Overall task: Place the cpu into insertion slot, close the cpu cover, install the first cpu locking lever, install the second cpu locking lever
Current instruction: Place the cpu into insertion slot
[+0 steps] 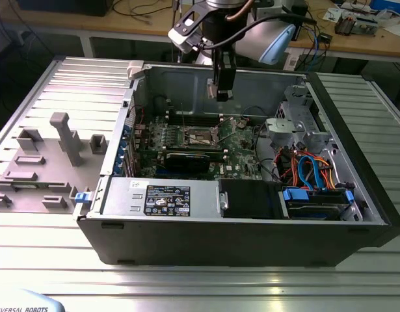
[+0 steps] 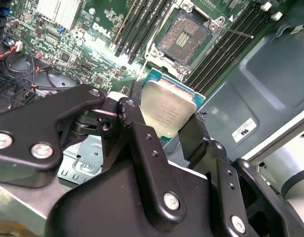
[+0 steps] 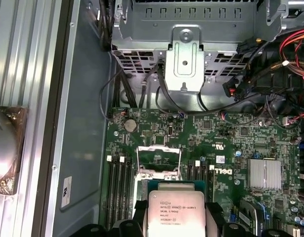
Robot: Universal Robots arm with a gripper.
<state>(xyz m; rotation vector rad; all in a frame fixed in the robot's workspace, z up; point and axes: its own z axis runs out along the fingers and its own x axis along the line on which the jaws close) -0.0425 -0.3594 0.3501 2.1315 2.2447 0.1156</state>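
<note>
While clenched by its edges between the black, bolted metal jaws, the small flat square cpu [image 2: 166,111] with a pale silvery top hangs above the green motherboard [image 3: 216,138]. It is near but not touching the square insertion slot [image 2: 184,33]. The slot's brownish-gold pin bed lies uncovered between long black memory slots [image 2: 142,22], inside the grey steel computer case [image 1: 252,81].

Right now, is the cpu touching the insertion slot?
Apart. In the exterior view the gripper hangs above the motherboard; in the second wrist view it clamps the cpu, with the insertion slot bare beyond.
</note>
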